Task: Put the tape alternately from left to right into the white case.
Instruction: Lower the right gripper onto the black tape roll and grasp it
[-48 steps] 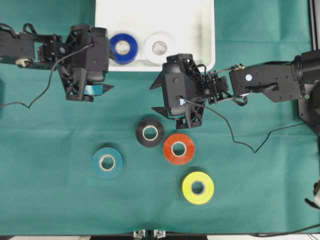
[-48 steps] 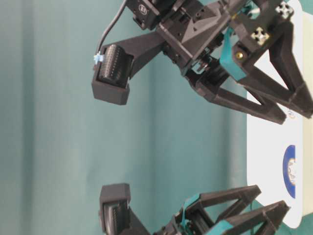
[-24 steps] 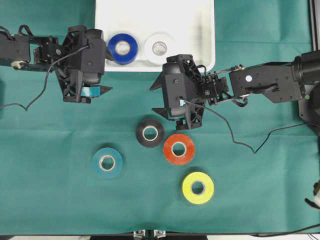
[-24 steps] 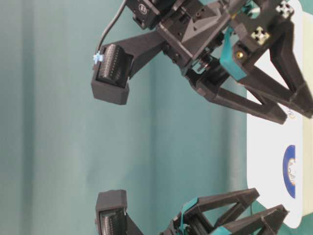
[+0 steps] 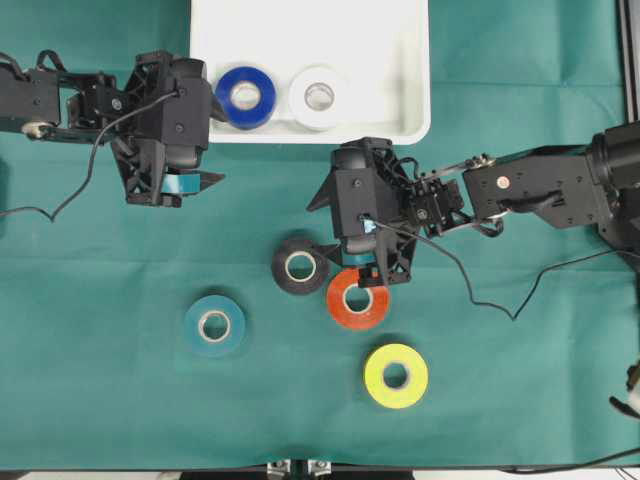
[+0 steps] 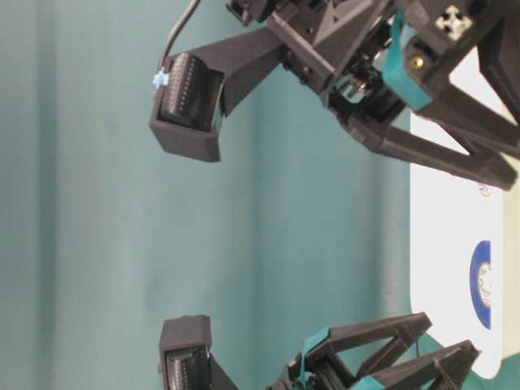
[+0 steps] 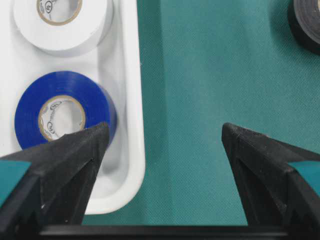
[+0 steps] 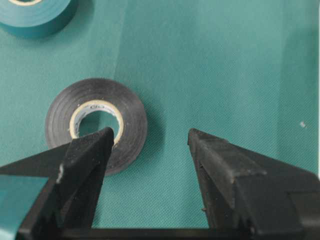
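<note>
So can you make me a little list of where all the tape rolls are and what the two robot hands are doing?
In the white tray: blue roll, white roll
On the green cloth: black roll, red roll, teal roll, yellow roll
Left tool: open, empty, at the tray's edge by the blue roll
Right tool: open, empty, over the black roll

Right gripper (image 8: pixel 150 150) is seen with jaws spread, nothing held. A black tape roll (image 8: pixel 96 125) lies flat on green cloth (image 8: pixel 220 60), overlapped by one fingertip (image 8: pixel 92 145). A teal roll (image 8: pixel 35 15) is cut off at top left.
</note>
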`<state>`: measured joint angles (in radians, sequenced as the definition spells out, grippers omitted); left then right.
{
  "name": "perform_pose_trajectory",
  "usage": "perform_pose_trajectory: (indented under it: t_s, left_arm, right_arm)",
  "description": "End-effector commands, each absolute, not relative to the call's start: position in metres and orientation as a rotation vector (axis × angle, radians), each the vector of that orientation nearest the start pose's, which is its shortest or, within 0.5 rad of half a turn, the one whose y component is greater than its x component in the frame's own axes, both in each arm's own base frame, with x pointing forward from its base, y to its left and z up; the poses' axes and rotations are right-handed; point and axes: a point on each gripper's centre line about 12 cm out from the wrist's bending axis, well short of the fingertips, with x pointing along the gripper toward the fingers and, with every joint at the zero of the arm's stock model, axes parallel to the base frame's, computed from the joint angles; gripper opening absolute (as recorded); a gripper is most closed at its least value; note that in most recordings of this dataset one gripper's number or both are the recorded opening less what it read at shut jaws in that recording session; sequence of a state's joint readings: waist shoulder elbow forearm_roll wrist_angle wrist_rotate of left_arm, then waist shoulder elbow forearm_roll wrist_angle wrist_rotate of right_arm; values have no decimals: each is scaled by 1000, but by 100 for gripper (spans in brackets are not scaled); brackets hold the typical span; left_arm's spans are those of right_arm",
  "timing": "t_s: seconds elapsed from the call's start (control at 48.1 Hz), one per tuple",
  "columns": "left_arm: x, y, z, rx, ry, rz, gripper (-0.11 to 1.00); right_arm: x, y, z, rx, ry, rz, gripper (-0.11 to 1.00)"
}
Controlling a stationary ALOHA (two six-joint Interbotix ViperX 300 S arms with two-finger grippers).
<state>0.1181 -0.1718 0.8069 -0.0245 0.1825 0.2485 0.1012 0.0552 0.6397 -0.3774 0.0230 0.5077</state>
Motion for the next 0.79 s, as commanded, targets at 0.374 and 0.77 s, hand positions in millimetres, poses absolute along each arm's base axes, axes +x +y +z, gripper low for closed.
perform_pose_trajectory:
  t_s: [0.374,0.77]
  left_arm:
    - [331,34,178,161,791,10,55]
    - [332,34,179,154,785,13,56]
  right_arm:
    - [409,50,149,99,698,70,68]
    - [417,57,128,147,744,58,68]
